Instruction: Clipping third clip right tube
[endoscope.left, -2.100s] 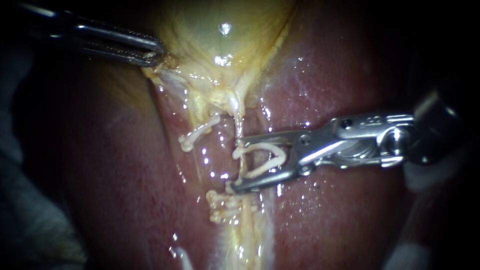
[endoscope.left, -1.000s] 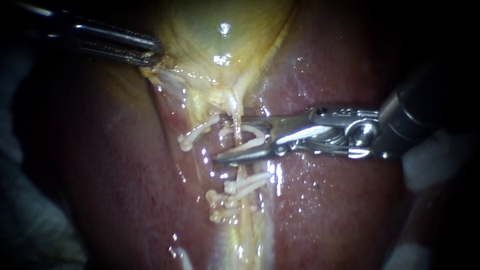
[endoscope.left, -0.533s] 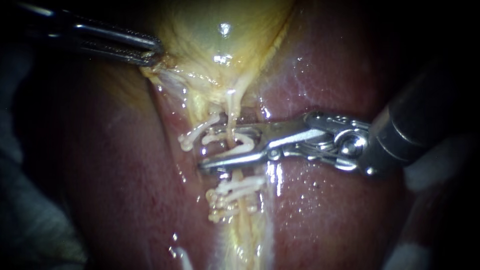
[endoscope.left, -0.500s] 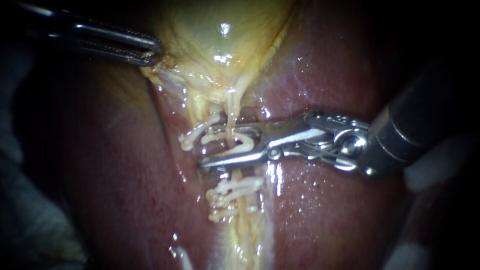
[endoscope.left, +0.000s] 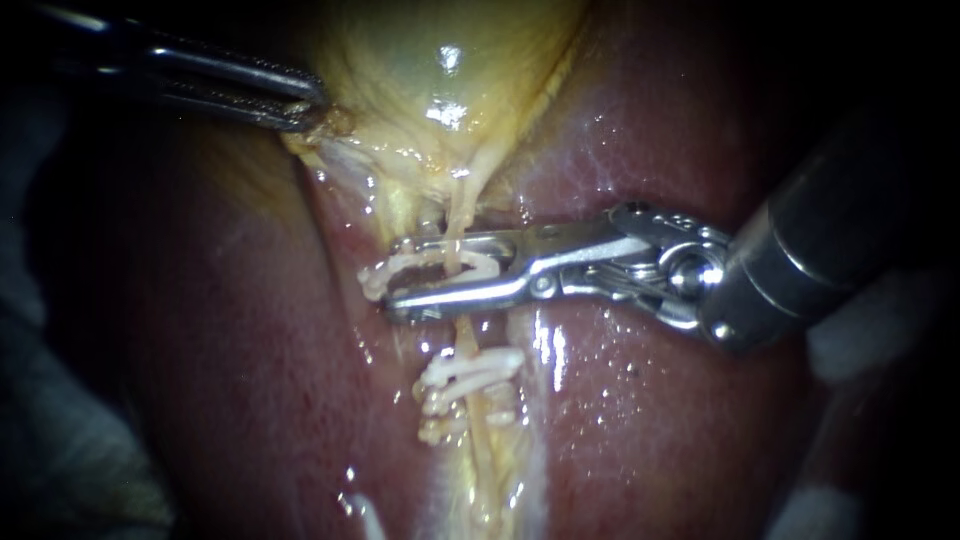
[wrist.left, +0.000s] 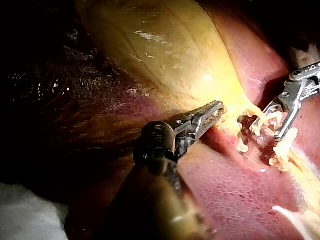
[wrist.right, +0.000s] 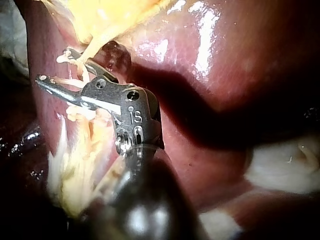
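My endoscope looks from close by onto the gallbladder and the liver, while each wrist camera looks along its own shaft, past the left instrument or the right instrument, from opposite sides, all three sharing the tube and the clip on it.

You face a glossy dark-red liver, a pale yellow-green gallbladder, cream-white plastic clips on a yellowish tube, a silver-grey left instrument and a silver-grey right instrument.
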